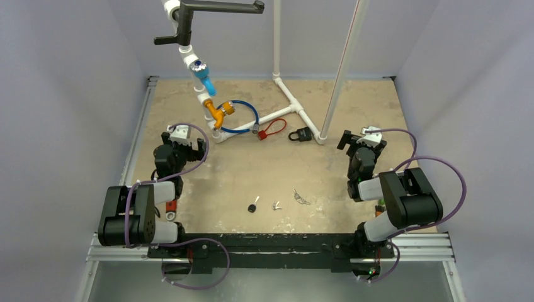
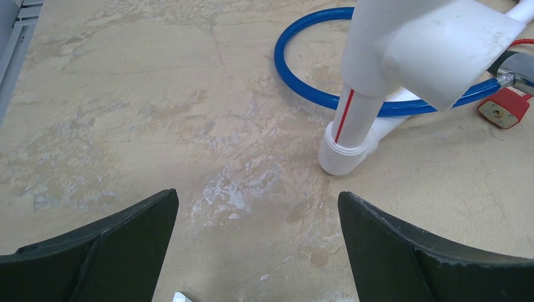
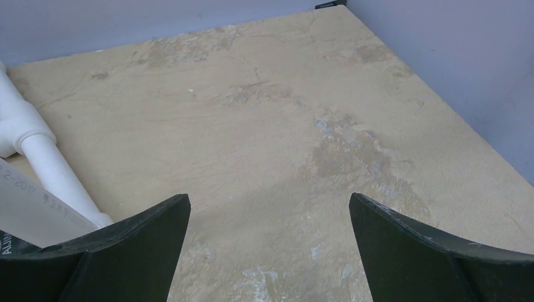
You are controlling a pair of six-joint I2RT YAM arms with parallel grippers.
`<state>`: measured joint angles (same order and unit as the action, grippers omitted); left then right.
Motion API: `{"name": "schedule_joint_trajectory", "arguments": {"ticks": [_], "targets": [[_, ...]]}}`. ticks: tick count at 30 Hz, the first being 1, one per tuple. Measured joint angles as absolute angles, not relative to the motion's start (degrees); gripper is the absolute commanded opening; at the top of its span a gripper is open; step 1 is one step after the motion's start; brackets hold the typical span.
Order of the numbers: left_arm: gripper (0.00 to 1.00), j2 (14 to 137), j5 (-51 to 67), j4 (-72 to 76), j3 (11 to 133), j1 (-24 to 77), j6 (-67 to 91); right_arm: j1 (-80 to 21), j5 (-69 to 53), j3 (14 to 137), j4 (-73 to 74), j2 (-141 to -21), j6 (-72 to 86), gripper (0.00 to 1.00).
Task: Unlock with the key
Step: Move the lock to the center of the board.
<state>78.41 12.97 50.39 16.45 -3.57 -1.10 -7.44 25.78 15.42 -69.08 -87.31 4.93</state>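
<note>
One black padlock point(image 1: 301, 134), one red padlock point(image 1: 261, 134), one blue cable loop point(image 2: 278, 56), apparently three keys point(image 1: 276, 205).

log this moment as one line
left pincer open, empty | right pincer open, empty | black-headed key loose on table | black padlock beside white pipe

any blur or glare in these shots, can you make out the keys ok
Top external: soft even light, no glare; the keys are visible but too small for detail. Left wrist: the white pipe fitting near the lens looks bright and soft-edged, the table crisp. Right wrist: the fingers are near-black silhouettes, no glare.
</note>
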Motion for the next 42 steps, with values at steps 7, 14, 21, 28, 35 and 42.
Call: {"name": "schedule_joint_trajectory", "arguments": {"ticks": [7,14,21,28,35,42], "targets": [[1.0,78.41,12.86,50.39,16.45,-3.55,-1.1,-7.44,25.78,15.42,-69.08,-87.31,4.93,0.99],[1.0,78.39,12.84,50.35,16.45,-3.57,-1.1,-7.44,25.71,15.42,-68.62,-86.89,4.58,0.99],[1.0,69.56,13.47,20.8,32.29,-4.12,-0.82,-7.86,30.17,31.33,-37.5,-75.29,9.32,0.99],[1.0,62.0,14.61,-4.25,50.76,-4.12,-1.52,-7.33,28.4,33.54,-23.81,-56.01,27.83,0.99],[0.99,56.18,16.82,-19.35,45.82,-4.8,-5.65,-11.66,18.28,31.57,-16.01,-53.65,34.13,0.99],[0.96,59.13,22.11,-30.85,48.07,-8.32,-6.66,-31.7,24.36,31.64,-5.72,-51.18,32.75,0.95]]}}
